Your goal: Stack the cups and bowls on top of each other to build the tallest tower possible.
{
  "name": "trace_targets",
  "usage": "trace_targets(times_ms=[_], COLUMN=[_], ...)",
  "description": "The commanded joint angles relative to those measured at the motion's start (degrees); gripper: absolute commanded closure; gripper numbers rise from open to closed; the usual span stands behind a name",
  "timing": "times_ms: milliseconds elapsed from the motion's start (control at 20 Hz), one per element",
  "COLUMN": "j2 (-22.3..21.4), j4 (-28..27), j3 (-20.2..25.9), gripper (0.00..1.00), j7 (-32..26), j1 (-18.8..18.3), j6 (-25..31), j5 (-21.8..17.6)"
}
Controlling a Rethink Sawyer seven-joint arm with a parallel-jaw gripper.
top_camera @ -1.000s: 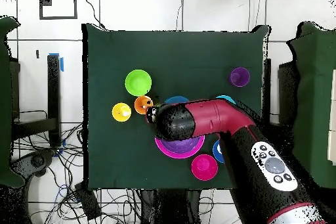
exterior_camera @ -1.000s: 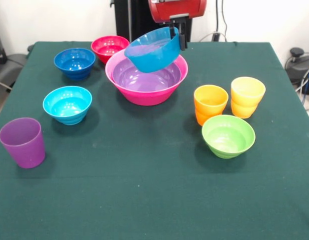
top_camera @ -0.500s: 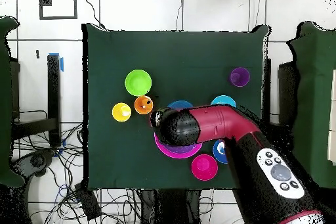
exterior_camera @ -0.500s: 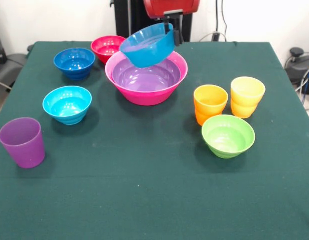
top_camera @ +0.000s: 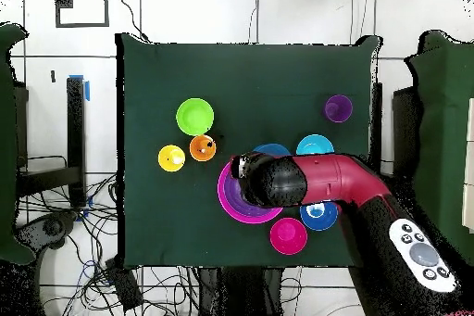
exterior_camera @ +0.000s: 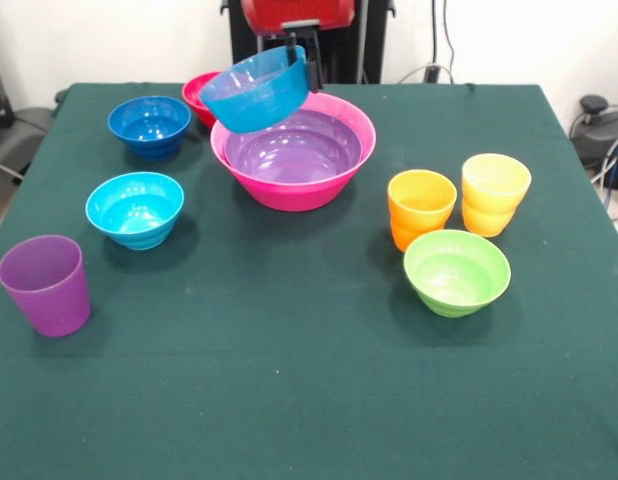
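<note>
A dark green table [exterior_camera: 289, 400] is being viewed from its near edge toward the robot at the far side. Nearest, at the left, a translucent purple cup [exterior_camera: 45, 284] is standing upright. At the right, a lime green bowl [exterior_camera: 456, 271] is sitting open side up. Just behind it, an orange cup [exterior_camera: 421, 207] and a yellow cup [exterior_camera: 495, 193] are standing side by side, close together. Further back on the left, a cyan bowl [exterior_camera: 135, 209] is resting on the cloth, and beyond it a dark blue bowl [exterior_camera: 149, 126].

Near the middle of the far half, the tower [exterior_camera: 293, 150] is being formed by a big hot-pink bowl [exterior_camera: 289, 190] with a large purple bowl [exterior_camera: 294, 152] nested inside it. A small red-pink bowl [exterior_camera: 197, 92] is partly hidden behind, at the far left of the tower.

Above the hot-pink bowl's far left rim, a mid blue bowl [exterior_camera: 254, 92] is being held in the air, tilted. Its right rim is being pinched by the gripper [exterior_camera: 298, 62], which is closed on it beneath the red arm [exterior_camera: 295, 12]. In the overhead view, most of the blue bowl is being covered by the arm [top_camera: 315, 181].
</note>
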Motion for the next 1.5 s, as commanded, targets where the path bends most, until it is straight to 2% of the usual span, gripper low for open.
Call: trace_targets(times_ms=[50,700,1500], j2=[3.3,5.2,10.0], j4=[0.4,0.6,-0.3], j3=[-0.9,-4.1,-7.5], gripper=[1.0,1.0,1.0], j7=[-0.5,3.8,2.5], j1=[1.5,5.3,6.3], j6=[-3.3,-8.1,-14.4], j5=[-3.3,-5.5,-6.9])
